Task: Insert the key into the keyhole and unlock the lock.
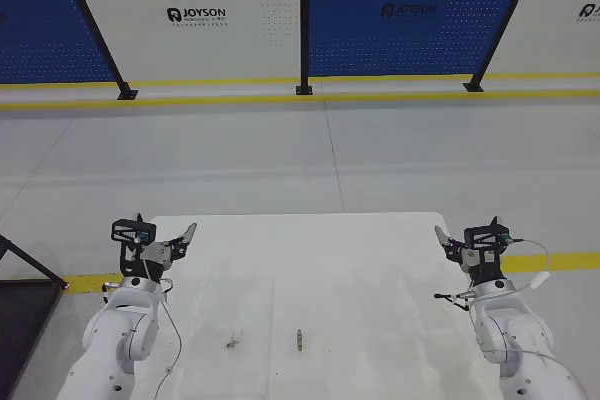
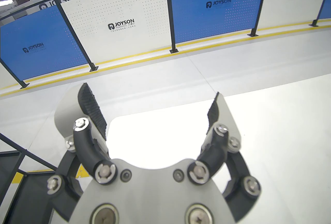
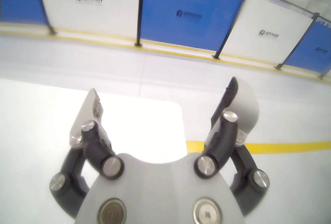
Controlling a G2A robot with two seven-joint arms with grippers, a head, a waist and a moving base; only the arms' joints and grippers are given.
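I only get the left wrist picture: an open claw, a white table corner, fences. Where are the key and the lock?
Observer: The top view shows a small item and a second item lying on the table near its front edge, the robot's side. They are too small to tell which is the key.
Operator: Do they touch each other?
Observer: No, they lie apart, side by side, with a gap between them.
Operator: Is the other arm holding anything?
Observer: No. The right gripper is open and empty, at the table's far right corner.
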